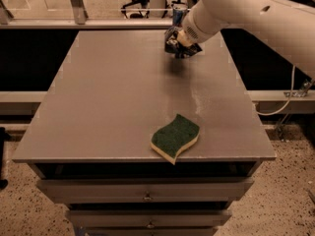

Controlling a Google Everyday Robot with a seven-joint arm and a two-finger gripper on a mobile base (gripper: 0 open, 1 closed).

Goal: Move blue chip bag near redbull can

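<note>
Your gripper (183,42) clamps the crinkly navy foil chip bag (172,46), partly hiding it. The slim blue-and-silver can (178,13) behind, at the far edge of the grey table (113,107), shows only partly.

The gripper (183,44) hung over the far part of the table (108,97), right of its middle, with the blue chip bag (173,41) clasped in it just above the tabletop. Just behind them, at the table's far edge, stood the redbull can (178,13), partly hidden by the arm (256,14). The sponge (175,137) lay well apart, at the front edge, slightly right of centre. Drawers (147,193) sat below the tabletop.
</note>
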